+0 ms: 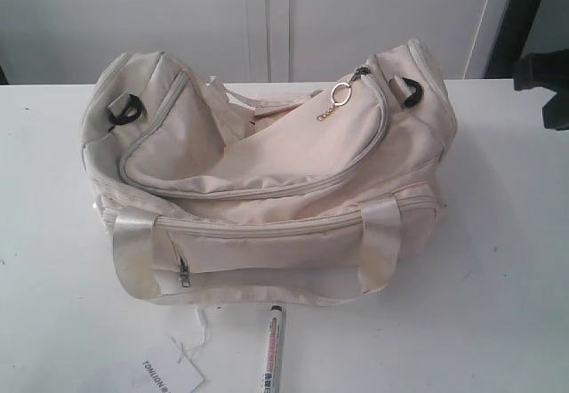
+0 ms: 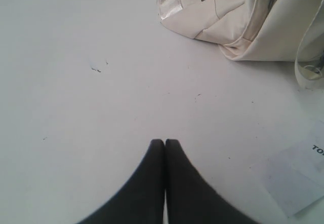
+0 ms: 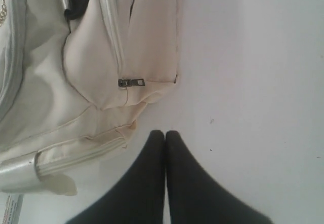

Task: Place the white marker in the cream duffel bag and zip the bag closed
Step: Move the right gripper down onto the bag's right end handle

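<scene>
The cream duffel bag [image 1: 267, 171] lies across the middle of the white table, its curved top flap sagging and the gold ring zip pull [image 1: 342, 93] at its right end. The white marker [image 1: 272, 348] lies on the table just in front of the bag, black cap pointing toward it. My left gripper [image 2: 165, 142] is shut and empty above bare table, a corner of the bag [image 2: 238, 16] ahead of it. Beside the bag's end pocket [image 3: 126, 57], my right gripper [image 3: 164, 133] is also shut and empty. Only my right gripper shows in the exterior view.
A flat white paper tag [image 1: 169, 375] on a string lies left of the marker, also in the left wrist view as the tag [image 2: 301, 176]. The dark shape at the right edge of the exterior view is my right gripper. A white wall is behind the table.
</scene>
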### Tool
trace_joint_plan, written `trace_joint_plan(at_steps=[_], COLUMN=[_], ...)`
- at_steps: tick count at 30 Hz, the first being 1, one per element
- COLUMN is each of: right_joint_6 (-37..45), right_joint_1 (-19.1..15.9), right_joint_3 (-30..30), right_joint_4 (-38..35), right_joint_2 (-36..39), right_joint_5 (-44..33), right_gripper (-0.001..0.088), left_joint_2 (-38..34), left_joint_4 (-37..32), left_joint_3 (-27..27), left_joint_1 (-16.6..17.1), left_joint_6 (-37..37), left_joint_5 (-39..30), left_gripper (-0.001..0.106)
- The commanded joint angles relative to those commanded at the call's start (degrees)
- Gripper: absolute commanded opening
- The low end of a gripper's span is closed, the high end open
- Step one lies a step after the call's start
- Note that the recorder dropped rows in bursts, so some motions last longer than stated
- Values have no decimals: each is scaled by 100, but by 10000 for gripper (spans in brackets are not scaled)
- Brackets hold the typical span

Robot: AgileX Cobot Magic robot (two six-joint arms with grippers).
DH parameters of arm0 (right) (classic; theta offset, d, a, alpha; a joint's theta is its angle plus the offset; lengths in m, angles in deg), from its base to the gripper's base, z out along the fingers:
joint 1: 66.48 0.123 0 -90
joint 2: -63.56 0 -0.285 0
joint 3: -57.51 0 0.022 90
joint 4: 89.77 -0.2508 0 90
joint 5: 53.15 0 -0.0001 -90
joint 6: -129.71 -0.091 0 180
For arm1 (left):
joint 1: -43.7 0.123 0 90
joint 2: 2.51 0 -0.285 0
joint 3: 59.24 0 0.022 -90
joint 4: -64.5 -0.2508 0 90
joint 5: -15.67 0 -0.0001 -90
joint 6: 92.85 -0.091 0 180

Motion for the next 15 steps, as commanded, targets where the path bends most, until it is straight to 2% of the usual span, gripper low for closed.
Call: trace_joint_plan(at_steps=[12, 15], right_joint_6=[690, 976], right_joint_1=[0, 0], right_joint_3=[-1092, -1508], right_joint_4=[-278, -620], right_joint_2=[1280, 1679], right_joint_5=[135, 152], right_gripper=[0, 0], left_joint_2=[0, 0], left_joint_4=[0, 0], left_joint_3=[0, 0], left_joint_1=[0, 0], left_joint_6=[0, 0], left_joint_5=[0, 0], left_gripper=[0, 0])
